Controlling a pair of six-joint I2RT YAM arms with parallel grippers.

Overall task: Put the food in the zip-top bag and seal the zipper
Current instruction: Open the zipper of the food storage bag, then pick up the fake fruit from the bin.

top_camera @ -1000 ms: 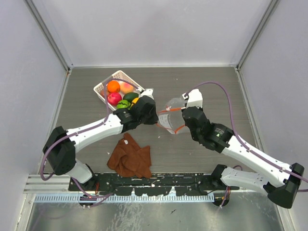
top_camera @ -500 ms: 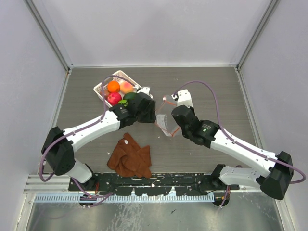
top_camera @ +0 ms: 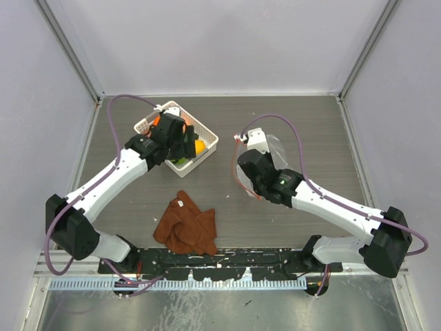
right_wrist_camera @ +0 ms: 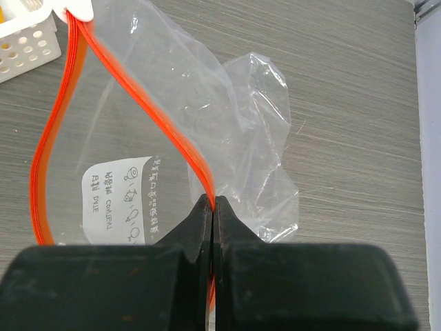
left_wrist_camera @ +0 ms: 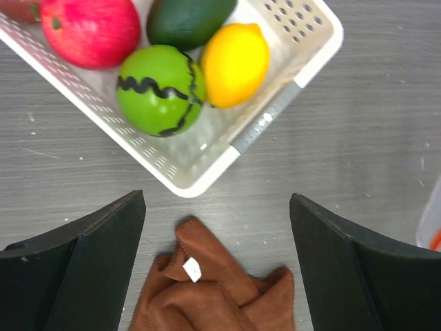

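L gripper (left_wrist_camera: 217,207) let go of bag (right_wrist_camera: 227,110), now wide open by basket (left_wrist_camera: 207,172); R gripper (right_wrist_camera: 211,203) pinches zipper (right_wrist_camera: 138,96).

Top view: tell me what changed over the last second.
The left gripper let go of the zip-top bag, opened, and swung left and away from the bases to hover over the white basket. The right gripper stayed shut on the zipper, shifting slightly left, so it alone now holds the bag. The toy fruits, basket and brown cloth did not move.
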